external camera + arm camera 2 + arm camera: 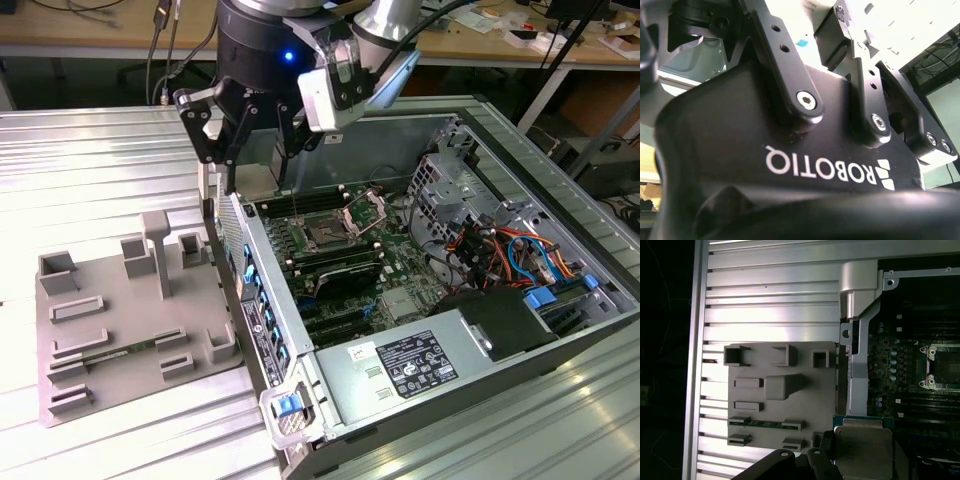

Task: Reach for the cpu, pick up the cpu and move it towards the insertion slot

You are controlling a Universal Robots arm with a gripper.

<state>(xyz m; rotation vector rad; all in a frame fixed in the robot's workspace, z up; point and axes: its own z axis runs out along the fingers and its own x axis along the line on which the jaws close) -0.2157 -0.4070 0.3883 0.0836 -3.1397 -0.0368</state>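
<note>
**Chip carried toward the socket**

Hand (pixel 258 172) hangs over the far end of the left wall of the open computer case (pixel 560 180), closed on the cpu (pixel 862 452); in the first wrist view the one silvery chip sits clamped between the fingers, lifted off the grey tray (pixel 780 390) so it can travel. One insertion slot (pixel 327 236) lies on the green board, well apart from the hand, its frame open to receive the chip. The tray rests on the counter (pixel 90 170), beside the case.
</note>
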